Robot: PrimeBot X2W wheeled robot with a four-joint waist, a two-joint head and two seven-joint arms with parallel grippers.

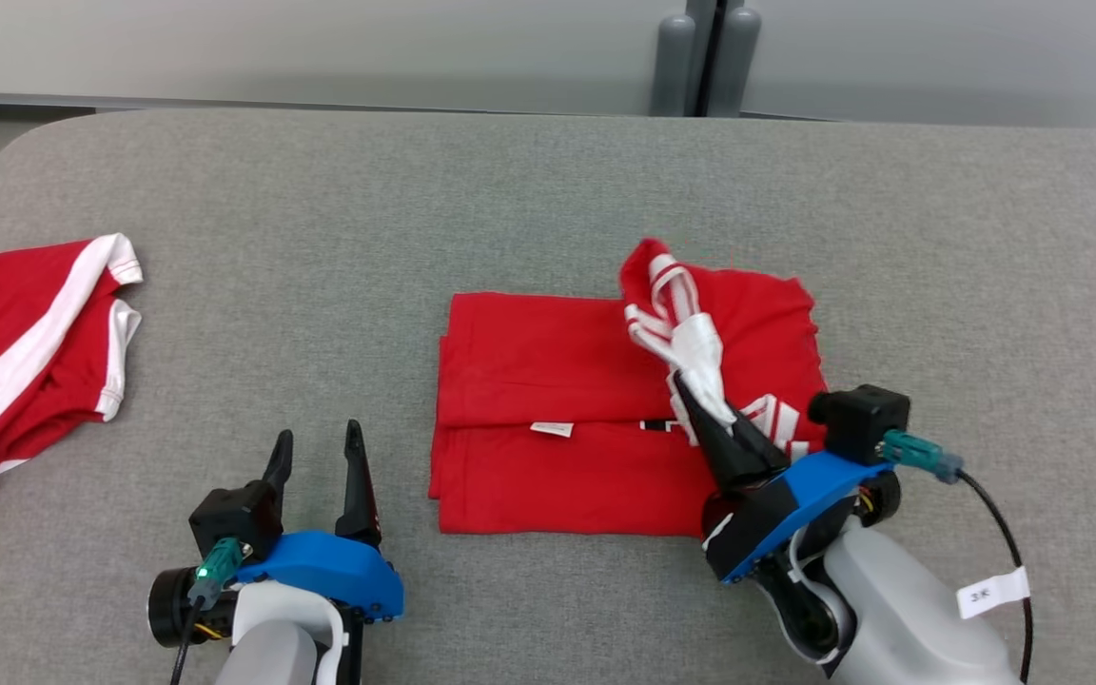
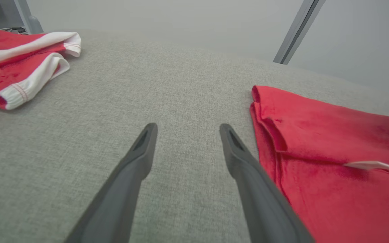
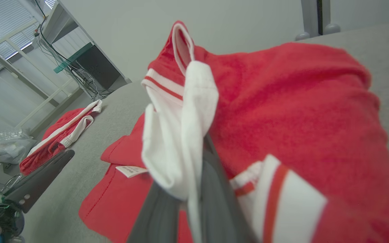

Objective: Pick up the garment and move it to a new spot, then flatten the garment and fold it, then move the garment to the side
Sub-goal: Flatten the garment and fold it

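Far left, at the edge of the grey cloth-covered table [image 1: 548,181]: second red garment [image 1: 25,333], white stripes and white cuffs, rumpled, partly cut off by the frame. Same second red garment [image 2: 19,64] at upper left of left wrist view, and small and distant in right wrist view [image 3: 59,135].

Lower left: left gripper [image 1: 318,436], fingers pointing away from the robot, jaws released and spread wide. From its own wrist, left gripper [image 2: 187,130] low over bare table [image 2: 167,87], grey weave between the fingers. Well apart from the second red garment; near the left edge of the task's piece, apart from it in head view. One dark finger [image 3: 39,182] of it at lower left of right wrist view.

Centre to right of centre: garment [image 1: 548,419], red, folded into a rough rectangle, flat on the table, layered edges stacked along its left side [image 2: 333,145]. Small white label [image 1: 551,429] near the middle fold line.

Right part of garment: bunched and raised off the flat part, white trim [image 1: 695,347] with red stripes twisted upward.

Lower right: right gripper [image 1: 700,404], angled up and left, jaws clenched on the white trim. Close up, right gripper [image 3: 194,182] with white trim [image 3: 181,135] pinched between its two dark fingers, red body of garment [image 3: 299,111] heaped behind.

Top, right of centre, beyond the table: pair of grey posts [image 1: 708,57].
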